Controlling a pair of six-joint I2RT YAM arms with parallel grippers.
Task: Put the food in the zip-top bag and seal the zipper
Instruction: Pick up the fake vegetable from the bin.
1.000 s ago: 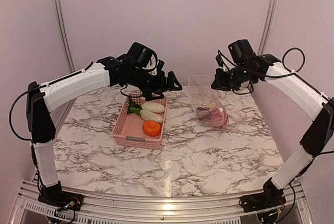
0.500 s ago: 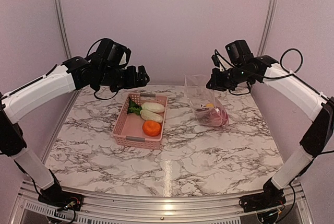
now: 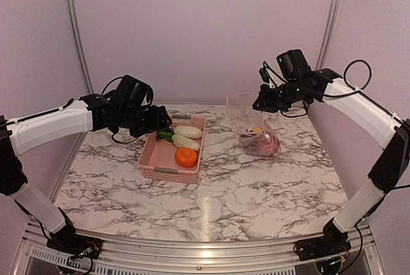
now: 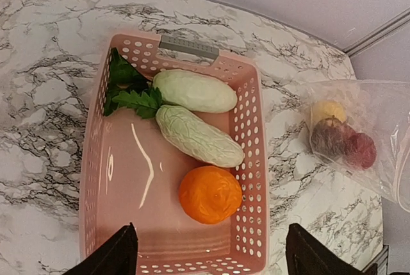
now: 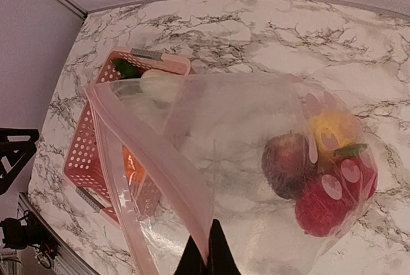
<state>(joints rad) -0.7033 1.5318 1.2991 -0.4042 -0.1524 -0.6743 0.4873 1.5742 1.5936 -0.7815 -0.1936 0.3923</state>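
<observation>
1. The zip-top bag (image 3: 248, 120) stands on the right half of the marble table (image 3: 256, 185). Its bottom rests on the surface and its mouth is lifted upward.
2. At the bottom of the bag we see four of the food items packed against one another: a yellow piece (image 5: 332, 127), a dark purple piece (image 5: 287, 163) and two red pieces (image 5: 325, 209).
3. The zipper (image 5: 148, 154) shows as a pale pinkish band along the mouth edge, and the mouth gapes open.
4. The right gripper (image 5: 206, 252) is clamped tight on that mouth edge, its fingers pinching the plastic. The food in the bag lies well below the fingers, touching neither of them.
5. The remaining food sits in the pink basket (image 4: 251, 159), to the left of the bag and apart from it.
6. In the basket, two white oblong pieces (image 4: 194, 90) lie side by side and touching. The leafy green (image 4: 131, 94) is tucked in the far left corner against them, and the orange piece (image 4: 210, 193) sits just beside the nearer white one.
7. The left gripper (image 3: 161, 121) hangs above the left side of the basket with its fingers spread wide and nothing between them.
8. In the left wrist view the orange piece lies ahead of the two fingertips, roughly centred between them. It is clear of both.
</observation>
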